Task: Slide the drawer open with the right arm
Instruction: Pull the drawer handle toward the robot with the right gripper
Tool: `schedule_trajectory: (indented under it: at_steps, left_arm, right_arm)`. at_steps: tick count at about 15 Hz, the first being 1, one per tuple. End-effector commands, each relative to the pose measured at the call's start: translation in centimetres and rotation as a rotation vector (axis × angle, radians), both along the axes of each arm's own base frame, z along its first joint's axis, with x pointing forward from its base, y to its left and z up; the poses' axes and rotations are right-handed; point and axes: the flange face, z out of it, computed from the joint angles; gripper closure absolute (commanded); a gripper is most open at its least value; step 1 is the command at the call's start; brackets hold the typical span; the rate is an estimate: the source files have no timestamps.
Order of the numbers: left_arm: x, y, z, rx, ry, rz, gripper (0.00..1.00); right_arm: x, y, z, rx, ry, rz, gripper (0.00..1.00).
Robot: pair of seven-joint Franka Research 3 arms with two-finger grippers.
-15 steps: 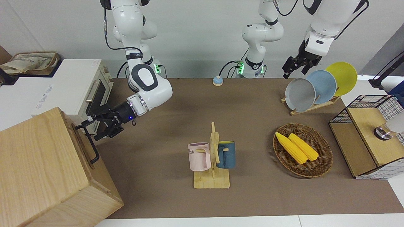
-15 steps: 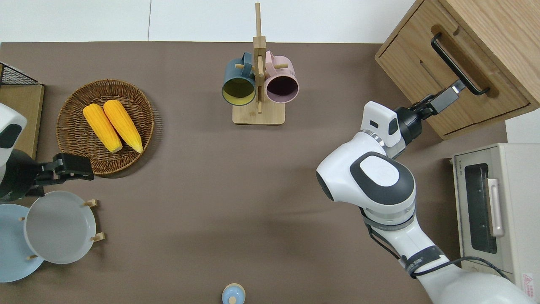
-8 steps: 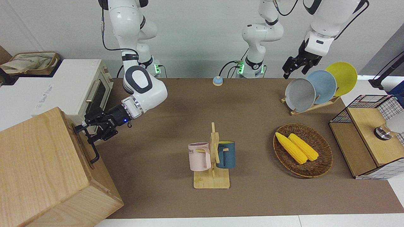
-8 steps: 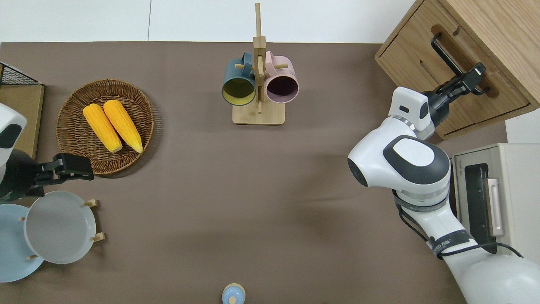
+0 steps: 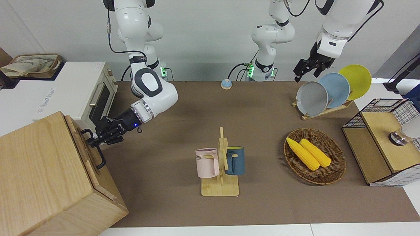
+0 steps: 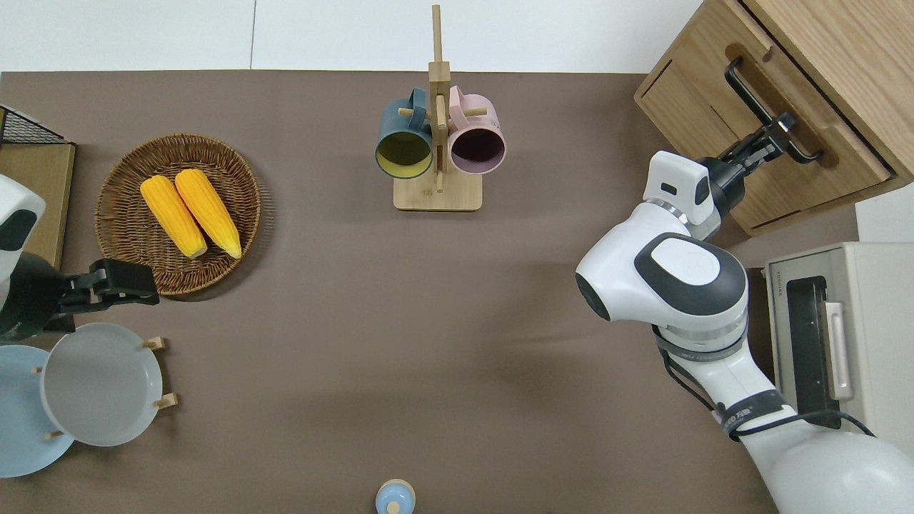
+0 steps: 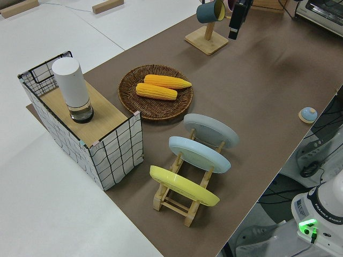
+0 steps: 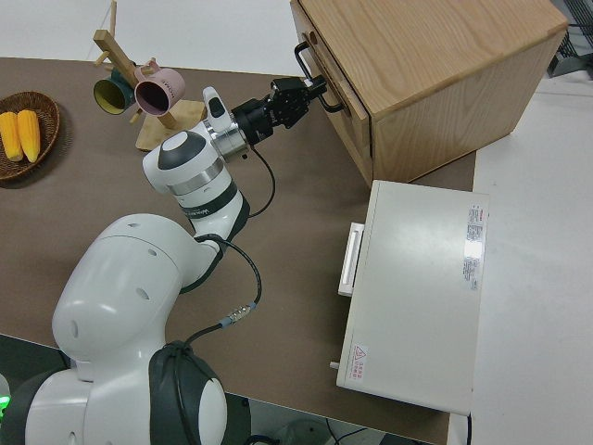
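The drawer (image 5: 86,154) (image 6: 842,153) is the upper front panel of a big pale wooden box (image 5: 39,164) (image 8: 435,65) at the right arm's end of the table. It stands pulled a short way out of the box, with a gap along its edge. My right gripper (image 5: 93,141) (image 6: 778,132) (image 8: 310,93) is shut on the drawer's black loop handle (image 5: 98,154) (image 6: 757,100), near the handle's end that is nearer to the robots. The left arm is parked, with its gripper (image 5: 303,70) (image 6: 128,282) in the air.
A white toaster oven (image 5: 82,91) (image 6: 835,343) stands beside the box, nearer to the robots. A mug stand (image 5: 220,164) with two mugs is mid-table. A basket (image 5: 338,170) of corn, a plate rack (image 5: 328,90) and a wire-and-wood rack (image 5: 384,141) sit toward the left arm's end.
My right gripper reached the drawer's handle and closed on it. Since then it has drawn back toward the table's middle, and the drawer has come slightly out of the box.
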Motion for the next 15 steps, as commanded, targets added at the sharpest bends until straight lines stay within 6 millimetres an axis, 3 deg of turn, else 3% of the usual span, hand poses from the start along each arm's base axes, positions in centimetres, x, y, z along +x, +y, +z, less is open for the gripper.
schedule_trajectory:
  at_steps: [1, 8, 13, 15]
  left_arm:
    - [-0.4, 0.2, 0.5, -0.001, 0.005, -0.006, 0.01]
    - [-0.4, 0.2, 0.5, -0.001, 0.003, -0.008, 0.01]
    - [-0.4, 0.2, 0.5, -0.001, 0.003, -0.006, 0.01]
    - [-0.4, 0.2, 0.5, -0.001, 0.005, -0.006, 0.01]
  right_arm:
    - [-0.5, 3.3, 0.8, 0.049, -0.027, 0.003, 0.994]
    - [-4.6, 12.1, 2.5, 0.07, 0.006, -0.074, 1.0]
    - [-9.8, 19.6, 3.9, 0.1, 0.052, -0.122, 1.0]
    - [-11.3, 21.6, 4.7, 0.096, 0.062, -0.125, 1.0]
